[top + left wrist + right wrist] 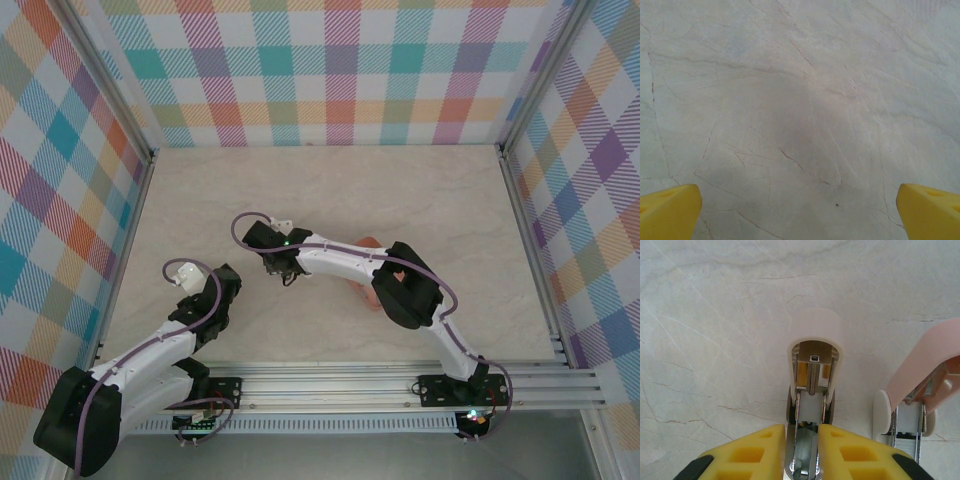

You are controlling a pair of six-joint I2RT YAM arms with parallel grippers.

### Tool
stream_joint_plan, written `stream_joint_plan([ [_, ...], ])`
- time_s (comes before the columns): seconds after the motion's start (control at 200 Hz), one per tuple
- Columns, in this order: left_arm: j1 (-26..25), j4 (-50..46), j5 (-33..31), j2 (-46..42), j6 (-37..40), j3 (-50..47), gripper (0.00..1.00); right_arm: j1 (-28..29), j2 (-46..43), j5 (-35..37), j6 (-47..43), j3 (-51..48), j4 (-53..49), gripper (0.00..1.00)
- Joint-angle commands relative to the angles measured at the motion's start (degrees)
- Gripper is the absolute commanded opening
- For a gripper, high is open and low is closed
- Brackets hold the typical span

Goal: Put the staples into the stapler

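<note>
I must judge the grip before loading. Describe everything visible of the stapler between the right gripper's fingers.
The pale pink stapler points away from the right gripper, whose yellow fingers clamp its shiny metal rail. Its rounded plastic shell shows its hollow side: metal channel, thin spring rod, yellowish inserts. It is over the marbled table, beside another open pink piece.

count's in: two arms on one tabletop (pixel 400 190) — left arm (pixel 150 360), right arm (pixel 340 262). two claws, left claw (pixel 800 210) and right claw (pixel 802 440), two yellow fingers (pixel 670 210) apiece, four in all. stapler parts — two: one pale stapler piece (pixel 815 335), one pink stapler piece (pixel 925 375).
</note>
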Motion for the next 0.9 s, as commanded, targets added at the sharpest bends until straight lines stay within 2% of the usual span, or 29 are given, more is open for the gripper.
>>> stream_joint_plan([
  [0.0, 0.41, 1.06, -1.32, -0.21, 0.68, -0.8, 1.0, 0.36, -0.45, -0.02, -0.12, 1.63, -1.41, 0.25],
  [0.17, 0.49, 1.84, -0.39, -0.3, 2.25, -0.85, 0.99, 0.0, -2.0, -1.64, 1.46, 0.89, -2.22, 0.26],
  [0.34, 0.45, 2.99, 0.44, -0.28, 4.06, -0.67, 0.99, -2.72, -5.3, -8.98, 4.91, -3.19, -1.6, 0.26],
  [0.49, 0.42, 3.86, 0.8, -0.19, 5.04, -0.67, 0.99, -4.74, -7.68, -14.22, 7.15, -7.87, 1.06, 0.21],
  [0.895, 0.49, 4.53, 1.23, 0.76, 6.06, -0.15, 0.99, -7.41, -5.23, -21.61, 9.4, -8.62, 4.98, 0.18],
])
